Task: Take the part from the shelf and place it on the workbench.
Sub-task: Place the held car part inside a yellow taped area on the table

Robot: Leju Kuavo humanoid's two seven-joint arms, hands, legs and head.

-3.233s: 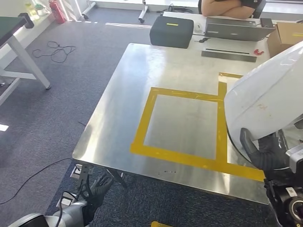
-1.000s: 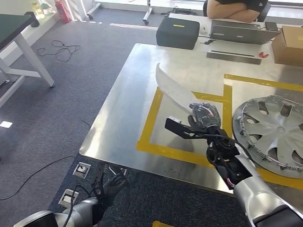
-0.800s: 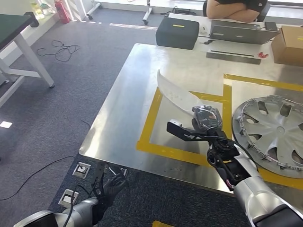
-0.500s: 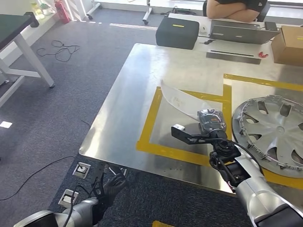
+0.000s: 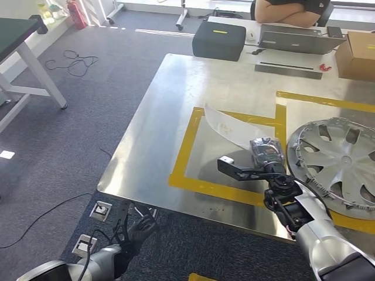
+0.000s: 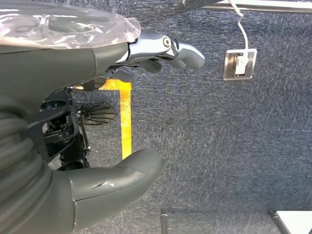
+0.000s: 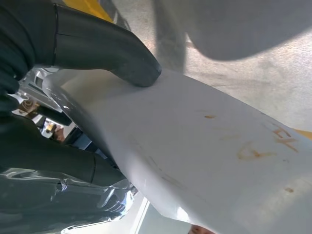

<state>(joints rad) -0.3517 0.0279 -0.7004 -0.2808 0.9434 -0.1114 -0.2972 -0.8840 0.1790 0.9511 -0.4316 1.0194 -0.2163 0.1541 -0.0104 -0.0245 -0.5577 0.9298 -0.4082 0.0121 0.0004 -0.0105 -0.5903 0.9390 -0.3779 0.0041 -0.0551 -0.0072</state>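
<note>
A curved white panel part point(image 5: 229, 127) hangs low over the metal workbench point(image 5: 172, 111), inside the left yellow-taped square point(image 5: 183, 153). My right hand point(image 5: 265, 153) grips its near end; up close the thumb point(image 7: 110, 48) presses the white part point(image 7: 206, 141) from one side, with the other fingers on the opposite side. Whether the part touches the bench I cannot tell. My left hand point(image 5: 132, 234) hangs below the bench's front edge over the carpet, its fingers point(image 6: 173, 48) apart around nothing.
A silver wheel cover point(image 5: 340, 167) lies in the right taped square. At the far edge stand a dark case point(image 5: 218, 40), a laptop point(image 5: 294, 38) and a cardboard box point(image 5: 359, 55), with a person's folded arms point(image 5: 287, 10) behind. Floor sockets point(image 5: 101, 209) sit below the bench.
Since the oldest frame the white part has moved from in front of the right taped square, bringing the wheel cover into sight. Over the last second my right hand has carried the white part lower and rightward, tilting it flatter toward the bench.
</note>
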